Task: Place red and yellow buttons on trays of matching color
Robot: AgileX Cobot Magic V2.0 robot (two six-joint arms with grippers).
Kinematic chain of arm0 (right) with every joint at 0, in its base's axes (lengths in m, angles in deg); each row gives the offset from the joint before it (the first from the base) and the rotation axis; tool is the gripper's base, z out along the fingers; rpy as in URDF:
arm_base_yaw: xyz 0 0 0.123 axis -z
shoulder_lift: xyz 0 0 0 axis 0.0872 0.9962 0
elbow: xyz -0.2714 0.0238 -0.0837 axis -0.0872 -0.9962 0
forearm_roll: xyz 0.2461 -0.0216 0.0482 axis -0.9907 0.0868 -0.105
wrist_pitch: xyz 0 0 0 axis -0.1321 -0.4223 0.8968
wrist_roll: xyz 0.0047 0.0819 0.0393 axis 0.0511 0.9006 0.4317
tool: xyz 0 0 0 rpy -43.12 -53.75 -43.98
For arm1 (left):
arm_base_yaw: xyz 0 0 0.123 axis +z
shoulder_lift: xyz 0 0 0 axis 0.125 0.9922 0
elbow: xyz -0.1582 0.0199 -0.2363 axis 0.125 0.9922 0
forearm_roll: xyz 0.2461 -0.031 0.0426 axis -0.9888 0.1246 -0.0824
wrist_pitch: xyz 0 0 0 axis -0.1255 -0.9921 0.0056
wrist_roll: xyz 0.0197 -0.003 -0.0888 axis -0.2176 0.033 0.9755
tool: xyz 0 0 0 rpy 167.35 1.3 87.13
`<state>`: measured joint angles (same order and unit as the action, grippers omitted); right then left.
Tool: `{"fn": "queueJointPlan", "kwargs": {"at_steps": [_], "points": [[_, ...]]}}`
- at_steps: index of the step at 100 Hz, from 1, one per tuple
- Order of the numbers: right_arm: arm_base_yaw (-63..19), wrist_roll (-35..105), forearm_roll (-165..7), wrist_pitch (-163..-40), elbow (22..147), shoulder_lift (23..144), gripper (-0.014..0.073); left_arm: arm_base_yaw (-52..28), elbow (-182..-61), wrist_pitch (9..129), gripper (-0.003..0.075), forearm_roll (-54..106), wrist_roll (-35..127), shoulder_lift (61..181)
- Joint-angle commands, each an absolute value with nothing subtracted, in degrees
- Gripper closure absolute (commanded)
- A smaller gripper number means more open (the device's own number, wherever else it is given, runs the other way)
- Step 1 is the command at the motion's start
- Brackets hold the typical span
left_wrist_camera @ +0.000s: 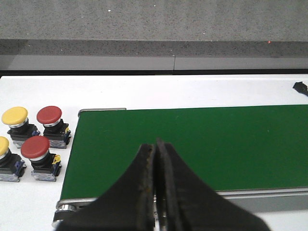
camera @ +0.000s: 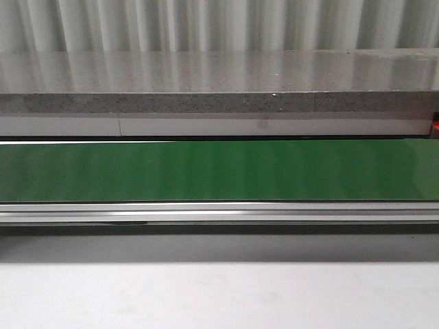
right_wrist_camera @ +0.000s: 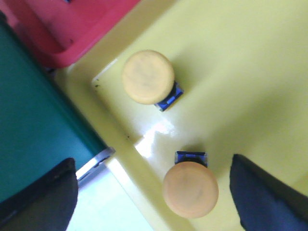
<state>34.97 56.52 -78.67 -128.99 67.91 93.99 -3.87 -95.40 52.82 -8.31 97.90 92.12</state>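
White tabletop (camera: 219, 295) is being shown nearest in the front view, followed by an aluminium rail (camera: 219, 211), a green conveyor belt (camera: 219, 170) and a speckled grey counter (camera: 219, 79) backed by a corrugated wall (camera: 219, 24). Neither arm is being shown there. By the left wrist camera, the left gripper (left_wrist_camera: 155, 159) is being held with its fingers pressed together and nothing between them, over the belt's near edge; two red buttons (left_wrist_camera: 35, 147) and two yellow buttons (left_wrist_camera: 15, 116) are being kept upright on the white surface beside the belt end. By the right wrist camera, the right gripper (right_wrist_camera: 154, 192) is being held spread wide over the yellow tray (right_wrist_camera: 250, 72), where two yellow-capped buttons (right_wrist_camera: 147, 77) are standing apart; one (right_wrist_camera: 190, 189) is lying between the fingers, ungripped. The red tray (right_wrist_camera: 72, 24) is being seen just beside the yellow one
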Motion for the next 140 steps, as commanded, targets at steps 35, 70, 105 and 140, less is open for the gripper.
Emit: {"fn": "queueJointPlan", "kwargs": {"at_steps": [35, 70, 105, 140], "points": [[11.4, 50.3, -79.3, -125.5, 70.6, 78.6, -0.0042, -4.3, -96.9, 57.0, 0.0740, -8.6, 97.9, 92.6], [4.9, 47.5, -79.0, -126.0, 67.0, 68.4, 0.0081, -4.3, -96.9, 57.0, 0.0740, -8.6, 97.9, 92.6], [4.9, 47.5, -79.0, -125.7, 64.8, 64.4, 0.0660, -4.3, -96.9, 57.0, 0.0740, -8.6, 97.9, 92.6], [4.9, 47.5, -79.0, -125.8, 64.8, 64.4, 0.0661, -4.3, -96.9, 57.0, 0.0740, -8.6, 97.9, 92.6]]}}
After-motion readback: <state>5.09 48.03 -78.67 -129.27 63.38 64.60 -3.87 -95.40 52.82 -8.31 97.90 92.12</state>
